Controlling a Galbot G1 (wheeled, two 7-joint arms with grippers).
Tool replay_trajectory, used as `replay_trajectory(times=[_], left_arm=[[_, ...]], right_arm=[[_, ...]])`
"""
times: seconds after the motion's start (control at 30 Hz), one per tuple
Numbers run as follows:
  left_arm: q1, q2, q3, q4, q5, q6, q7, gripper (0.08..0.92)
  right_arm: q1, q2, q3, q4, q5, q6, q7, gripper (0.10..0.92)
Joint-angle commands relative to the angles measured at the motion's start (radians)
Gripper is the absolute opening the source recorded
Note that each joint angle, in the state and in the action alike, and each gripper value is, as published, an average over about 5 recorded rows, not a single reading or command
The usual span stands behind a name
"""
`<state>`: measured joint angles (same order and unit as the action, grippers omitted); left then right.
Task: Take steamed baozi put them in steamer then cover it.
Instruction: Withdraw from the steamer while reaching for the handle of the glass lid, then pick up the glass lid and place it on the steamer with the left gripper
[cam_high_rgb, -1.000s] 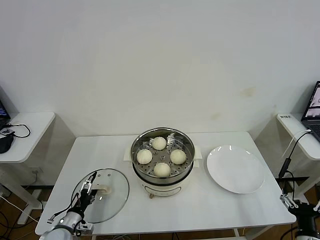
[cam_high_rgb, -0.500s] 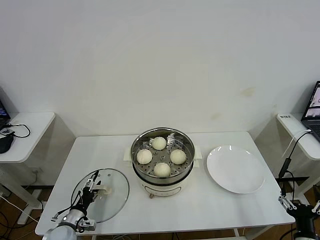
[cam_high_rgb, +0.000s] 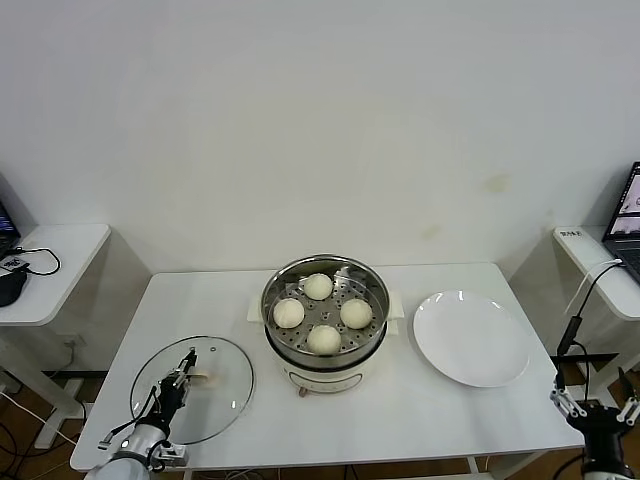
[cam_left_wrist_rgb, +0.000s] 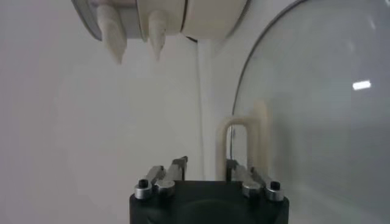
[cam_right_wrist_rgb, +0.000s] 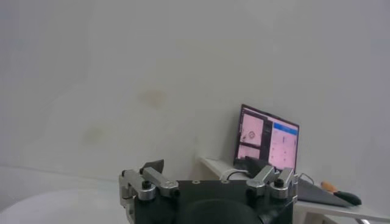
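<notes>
The steamer (cam_high_rgb: 372, 296) stands mid-table with four cream-white baozi (cam_high_rgb: 323, 338) on its perforated tray. The glass cover (cam_high_rgb: 225, 400) lies flat on the table to its left, handle (cam_high_rgb: 204, 378) up. My left gripper (cam_high_rgb: 182, 372) is low over the cover at the handle, closing. In the left wrist view the gripper (cam_left_wrist_rgb: 206, 165) has its fingers apart. The arched handle's bar is between them, and the steamer's base (cam_left_wrist_rgb: 207, 15) is farther off. My right gripper (cam_high_rgb: 592, 405) hangs open past the table's front right corner (cam_right_wrist_rgb: 205, 165).
A white plate (cam_high_rgb: 470, 338) lies right of the steamer. Side tables stand at both sides, the right one with a laptop (cam_high_rgb: 628, 205) and cables, the left one with a black device (cam_high_rgb: 10, 283). A laptop also shows in the right wrist view (cam_right_wrist_rgb: 268, 141).
The cover has slid a little to the left on the table with my left gripper at its handle. My right gripper has shifted slightly left.
</notes>
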<state>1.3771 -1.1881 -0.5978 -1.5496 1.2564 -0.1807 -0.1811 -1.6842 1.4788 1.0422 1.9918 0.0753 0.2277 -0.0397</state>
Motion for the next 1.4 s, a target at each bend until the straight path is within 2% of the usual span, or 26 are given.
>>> replay_trajectory(times=[0.03, 0.17, 0.4, 0.53, 0.73, 0.9, 1.0, 1.1, 1.27, 1.4], left_arm=[[0.065, 0.013, -0.029, -0.144, -0.034, 0.029, -0.011, 0.198], [0.088, 0.035, -0.065, -0.255, -0.048, 0.088, 0.022, 0.141], [0.109, 0.097, -0.134, -0.426, -0.141, 0.226, 0.133, 0.141], [0.098, 0.137, -0.139, -0.498, -0.181, 0.275, 0.167, 0.141], [0.032, 0.227, -0.045, -0.585, -0.242, 0.350, 0.228, 0.141], [-0.104, 0.261, 0.165, -0.574, -0.318, 0.428, 0.268, 0.141], [-0.201, 0.237, 0.301, -0.538, -0.284, 0.455, 0.287, 0.141], [-0.285, 0.186, 0.394, -0.500, -0.220, 0.495, 0.341, 0.141], [-0.385, 0.092, 0.478, -0.446, -0.105, 0.569, 0.432, 0.141], [-0.433, -0.010, 0.509, -0.410, 0.020, 0.597, 0.494, 0.141]], right_arm=[[-0.001, -0.005, -0.021, 0.002, -0.001, 0.001, 0.000, 0.823], [0.001, -0.011, -0.032, -0.001, 0.001, 0.003, 0.001, 0.823], [0.007, -0.019, -0.044, -0.015, 0.008, 0.007, 0.000, 0.823], [0.011, -0.018, -0.059, -0.026, 0.003, 0.011, 0.000, 0.823], [0.019, -0.010, -0.093, -0.042, -0.025, 0.014, 0.005, 0.823], [0.029, 0.007, -0.142, -0.056, -0.069, 0.012, 0.025, 0.823], [0.035, 0.021, -0.181, -0.068, -0.108, 0.013, 0.037, 0.823], [0.044, 0.030, -0.216, -0.082, -0.150, 0.016, 0.053, 0.823], [0.065, 0.043, -0.260, -0.087, -0.198, 0.012, 0.063, 0.823], [0.074, 0.045, -0.275, -0.097, -0.213, 0.013, 0.065, 0.823]])
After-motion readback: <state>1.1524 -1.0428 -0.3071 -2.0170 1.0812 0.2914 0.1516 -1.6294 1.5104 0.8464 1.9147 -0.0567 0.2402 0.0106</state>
